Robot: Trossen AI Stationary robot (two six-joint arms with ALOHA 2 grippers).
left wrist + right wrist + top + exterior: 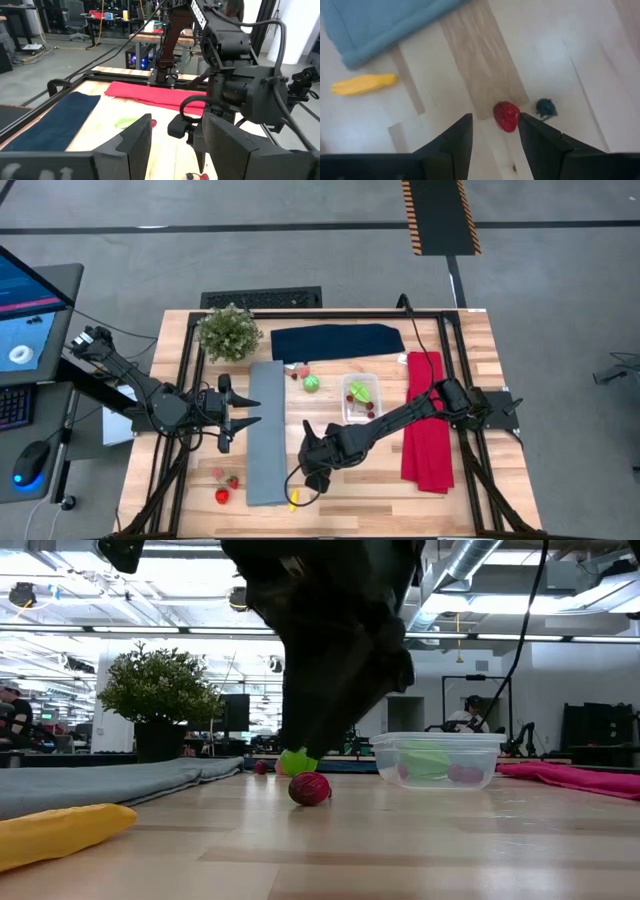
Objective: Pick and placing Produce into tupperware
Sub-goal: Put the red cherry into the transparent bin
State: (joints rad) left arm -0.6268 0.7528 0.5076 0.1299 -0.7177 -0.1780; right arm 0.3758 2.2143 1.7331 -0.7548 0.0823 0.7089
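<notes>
The clear tupperware (pixel 360 398) stands right of the table's middle, with a lime-green piece and dark red cherries in it. My right gripper (pixel 495 120) hangs open near the front middle, pointing steeply down. Just below its fingertips a small red piece (pixel 506 116) lies on the wood, also seen in the low view (pixel 309 788). Loose produce lies around: a green piece (pixel 312 383), a yellow piece (pixel 293 502) and red pieces (pixel 222 495) at the front left. My left gripper (pixel 255 410) waits open and level over the grey cloth.
A grey cloth (pixel 265 430) lies left of centre, a navy cloth (pixel 337 340) at the back and a red cloth (pixel 427 420) on the right. A potted plant (pixel 228 330) stands at the back left. A small dark teal scrap (pixel 546 107) lies beside the red piece.
</notes>
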